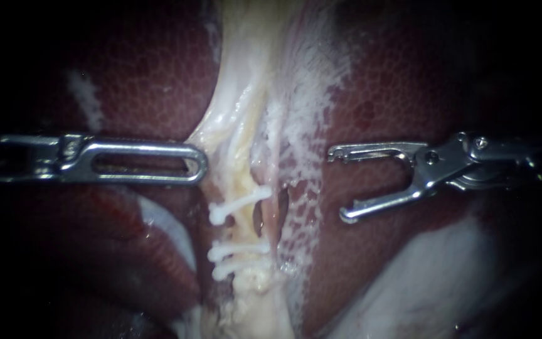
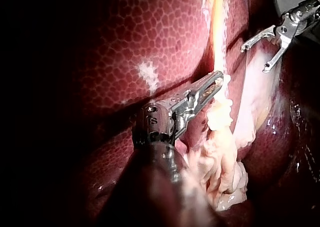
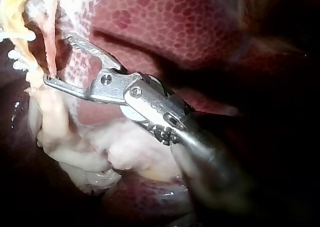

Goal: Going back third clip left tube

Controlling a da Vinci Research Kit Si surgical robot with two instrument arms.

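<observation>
**Q:** What tissue fills the endoscope view?

**A:** Dark red liver (image 1: 396, 94), glossy, with a fine honeycomb pattern across its surface. Down the middle runs a wet, stringy pale membrane (image 1: 239, 94), cream shading to yellow. On its right side, lacy white tissue (image 1: 308, 113) spreads like netting over the liver.

**Q:** Where are the tube and its clips?

**A:** The left tube (image 1: 241, 229) is a yellowish cord low in the centre. A dark slit separates it from the pinker right tube (image 1: 277, 216) beside it. Three white clips (image 1: 239, 249) cross the left tube. They are matte, slim bars with rounded, knob-like ends. The top one slants and sits apart from the others. The lower two lie close together, nearly level.

**Q:** And the two instruments?

**A:** Both are polished metal. The left instrument (image 1: 199, 164) ends in a long flat jaw with a slot-shaped window. Its jaws are pressed together, pinching the membrane's left edge just above the clips. The left wrist view shows fine teeth along them.

The right instrument (image 1: 339, 185) has two thin, curved jaws spread wide like an open C, with nothing between them. They hang over the liver just right of the lacy tissue, level with the top clip and apart from both tubes. In the right wrist view, the clips' rounded ends show just ahead of those jaws.
</observation>
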